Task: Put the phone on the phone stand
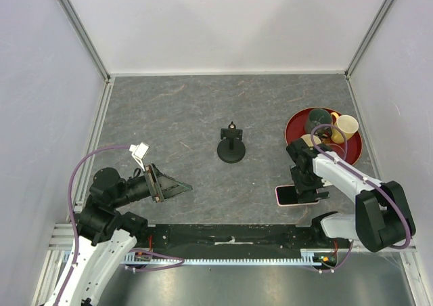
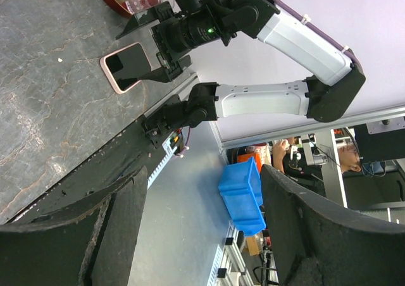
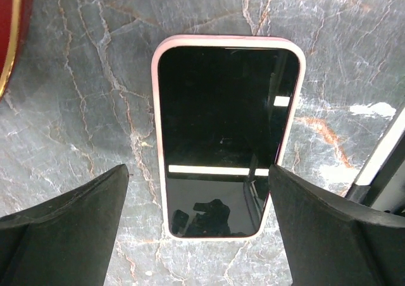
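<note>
1. Nearest the front rail on the left, the left arm (image 1: 111,191) is held high and sideways, pointing right across the grey marbled desk (image 1: 176,110). The left jaws are spread wide and hold nothing. In that wrist view the two dark fingers (image 2: 114,235) just frame open space.
2. Front right: the phone (image 1: 287,195) (image 2: 126,66) (image 3: 224,128) lies flat on the desk, screen up, so you see black glass with the pink case rim all round. It's close to the front rail.
3. The right arm (image 1: 345,177) bends in from the right edge and points down right over the phone, covering part of it from above.
4. The right jaws are wide too, with one finger (image 3: 63,235) on each side of the phone's long edges. Bare stone shows between the left finger and the case, so they're gripping nothing. They sit low, close to the desk.
5. Further back, about mid-desk, the phone stand (image 1: 231,145) is upright on its round black base. It's well apart from the phone, off to its left.
6. Back right, just behind the right jaws, there's a red tray (image 1: 292,120) (image 3: 6,39) holding a dark green cup (image 1: 316,121) and a cream cup (image 1: 346,126), among others.
7. Pale walls (image 1: 223,22) close off the far side.
</note>
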### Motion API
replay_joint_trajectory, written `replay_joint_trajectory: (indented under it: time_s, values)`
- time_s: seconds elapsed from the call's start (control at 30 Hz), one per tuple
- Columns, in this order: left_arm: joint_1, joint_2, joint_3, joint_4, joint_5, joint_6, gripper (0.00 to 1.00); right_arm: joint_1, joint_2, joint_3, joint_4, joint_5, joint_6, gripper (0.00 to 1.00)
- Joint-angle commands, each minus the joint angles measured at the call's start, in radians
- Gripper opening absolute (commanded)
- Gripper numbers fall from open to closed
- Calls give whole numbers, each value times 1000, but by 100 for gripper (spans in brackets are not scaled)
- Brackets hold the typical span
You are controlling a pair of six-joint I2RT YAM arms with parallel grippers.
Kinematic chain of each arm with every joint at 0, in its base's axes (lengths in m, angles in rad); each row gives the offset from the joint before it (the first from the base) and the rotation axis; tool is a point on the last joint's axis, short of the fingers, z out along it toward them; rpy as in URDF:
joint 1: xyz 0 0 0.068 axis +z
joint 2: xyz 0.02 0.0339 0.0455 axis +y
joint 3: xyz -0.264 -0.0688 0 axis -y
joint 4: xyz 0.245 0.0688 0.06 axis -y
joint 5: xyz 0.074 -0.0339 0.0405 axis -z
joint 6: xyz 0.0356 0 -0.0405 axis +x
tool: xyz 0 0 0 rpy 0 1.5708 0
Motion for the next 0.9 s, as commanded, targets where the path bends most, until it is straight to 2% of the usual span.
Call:
replay_joint_trajectory:
  time_s: [0.0,0.2,0.87]
  values:
    - [0,4,-8,38,30,21,78,-1,-41,52,-75,30,-37,98]
    - [0,10,-5,51,27,17,78,-5,-112,11,-95,24,-14,98]
    - [0,27,-13,67,51,20,78,-34,-67,-127,87,-31,-2,98]
